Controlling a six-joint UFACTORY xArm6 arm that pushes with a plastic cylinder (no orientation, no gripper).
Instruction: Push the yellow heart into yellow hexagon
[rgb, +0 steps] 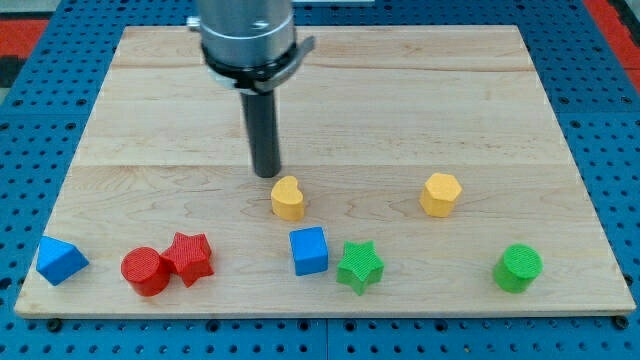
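Tip (266, 174) of rod tool, no jaws and holding nothing, sits just behind yellow heart (287, 199), slightly toward counter's left edge. Heart mid-counter, nearer front edge; yellow hexagon (440, 194) well apart toward right edge. Step: lining up push. Next: tip must get to heart's left side, then drive rightward; blue cube (309, 250) near.

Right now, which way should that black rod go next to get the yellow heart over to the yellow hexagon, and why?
Probably my tip should slide to the view's left and down, to get behind the yellow heart. It now sits just above the heart's upper left, while the yellow hexagon lies to the heart's right.
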